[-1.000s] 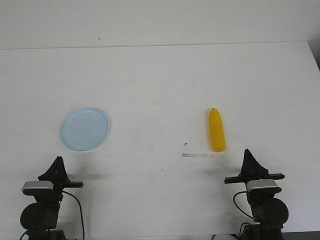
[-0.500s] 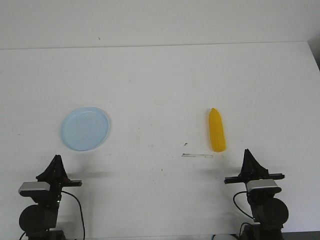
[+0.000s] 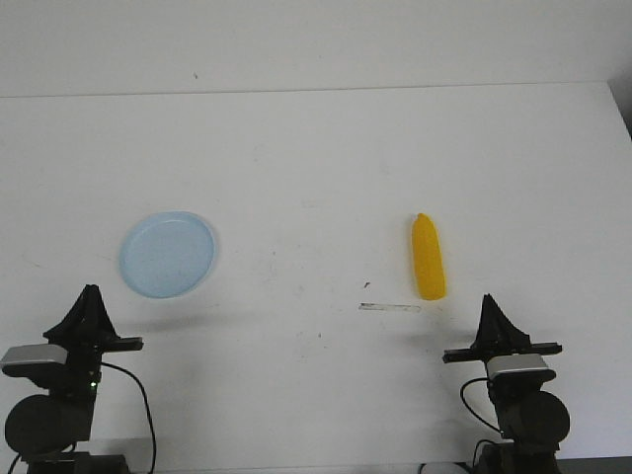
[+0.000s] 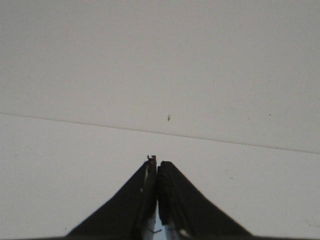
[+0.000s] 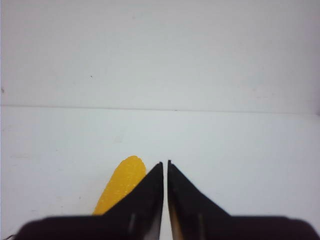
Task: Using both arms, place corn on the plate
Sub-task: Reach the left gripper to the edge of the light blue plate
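Both my pairs of jaws are pressed together with nothing between them; my left gripper points up at the near left of the table, and in its wrist view the two black fingers meet at a thin seam; my right gripper stands at the near right, its fingers drawn to a narrow slit.

The corn lies flat on the table right of centre, its tapered end turned away from me and its blunt end towards me; it sits just ahead of my right gripper and a little to its left, apart from it; in the right wrist view the yellow cob shows partly behind the fingers, not touched by them.

The plate rests on the left half of the table, well apart from the corn, holding nothing; my left gripper is near its front edge, a little to the left, not touching it.

A thin pale strip lies on the table near the blunt end of the corn; a small dark speck sits beside it.
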### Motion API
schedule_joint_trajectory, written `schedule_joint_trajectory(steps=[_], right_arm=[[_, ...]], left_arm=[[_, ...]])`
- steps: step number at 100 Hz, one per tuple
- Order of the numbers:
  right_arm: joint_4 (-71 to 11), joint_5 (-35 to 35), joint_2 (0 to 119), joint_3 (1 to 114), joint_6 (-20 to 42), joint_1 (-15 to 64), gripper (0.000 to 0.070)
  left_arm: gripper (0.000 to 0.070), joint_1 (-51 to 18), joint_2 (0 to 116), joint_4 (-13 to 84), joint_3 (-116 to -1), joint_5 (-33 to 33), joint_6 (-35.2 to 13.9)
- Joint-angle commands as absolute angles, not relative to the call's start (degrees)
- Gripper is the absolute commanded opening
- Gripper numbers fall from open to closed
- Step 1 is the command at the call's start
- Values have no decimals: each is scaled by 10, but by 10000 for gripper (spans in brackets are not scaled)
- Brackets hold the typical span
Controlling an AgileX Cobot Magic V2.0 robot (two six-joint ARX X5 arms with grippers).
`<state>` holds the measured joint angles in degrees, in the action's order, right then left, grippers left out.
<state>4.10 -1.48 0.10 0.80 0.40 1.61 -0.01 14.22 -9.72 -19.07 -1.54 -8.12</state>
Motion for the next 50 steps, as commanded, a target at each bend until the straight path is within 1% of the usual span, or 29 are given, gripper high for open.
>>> schedule_joint_trajectory(steps=[1, 16, 31, 50], right_arm=[[47, -15, 1, 7, 4, 17, 16], [47, -15, 1, 7, 4, 17, 16], [47, -15, 1, 7, 4, 17, 16], [47, -15, 1, 7, 4, 17, 16]], left_arm=[[1, 0, 186, -103, -229, -17, -81], [2, 0, 301, -97, -305, -17, -80], [2, 0, 434, -40, -395, -17, -61], [2, 0, 574, 8, -468, -17, -61]])
